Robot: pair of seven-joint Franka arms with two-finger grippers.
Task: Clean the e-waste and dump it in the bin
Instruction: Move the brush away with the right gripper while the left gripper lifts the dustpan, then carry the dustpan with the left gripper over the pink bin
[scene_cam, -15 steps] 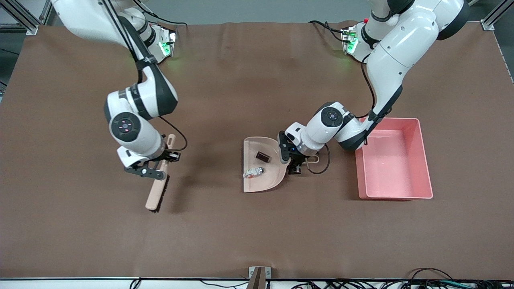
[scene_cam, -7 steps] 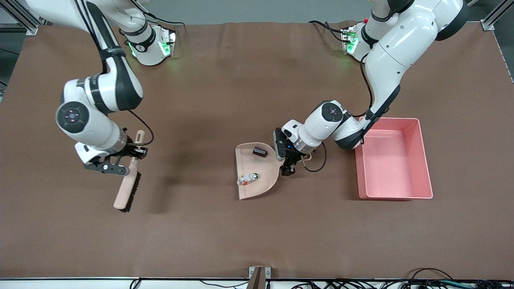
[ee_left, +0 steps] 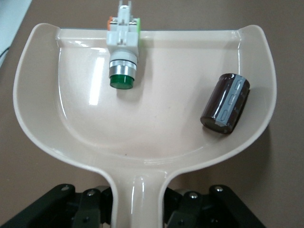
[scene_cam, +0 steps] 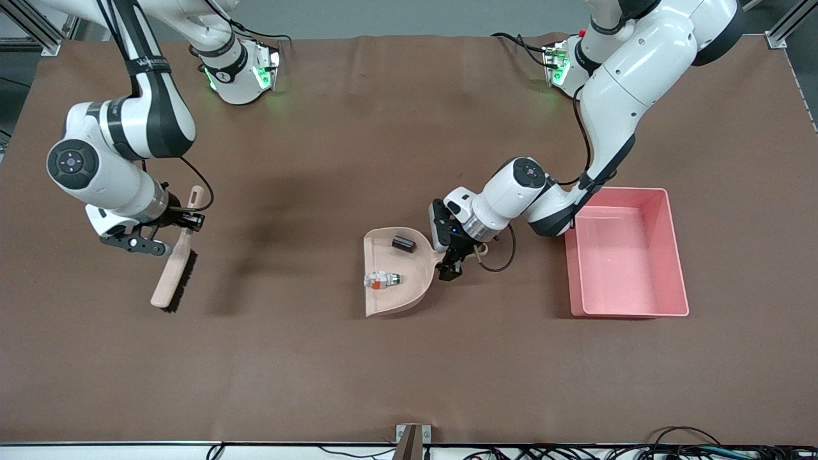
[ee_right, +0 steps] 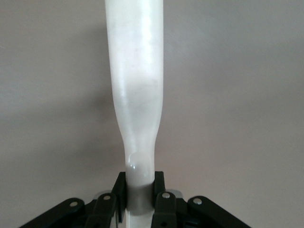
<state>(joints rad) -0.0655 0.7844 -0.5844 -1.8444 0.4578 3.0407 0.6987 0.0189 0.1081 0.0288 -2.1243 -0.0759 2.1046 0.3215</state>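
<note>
While the front view shows only specks, the left wrist view shows the white block's (ee_left: 123,33) green cap and the smooth black cylinder (ee_left: 225,109) in the dustpan (ee_left: 71,137). The left gripper (ee_left: 137,202) clamps the dustpan's handle; the right gripper (ee_right: 139,190) clamps the brush (ee_right: 135,85). A brown table (scene_cam: 396,370) carries the bin (scene_cam: 674,255) at middle right of the frame.

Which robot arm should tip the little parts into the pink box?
The left arm, most likely. Its left gripper is shut on the dustpan handle, with the white part and black cylinder inside, beside the pink bin. The right gripper holds the brush toward the right arm's end.

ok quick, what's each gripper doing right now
left gripper: shut on the dustpan handle
right gripper: shut on the brush handle
</note>
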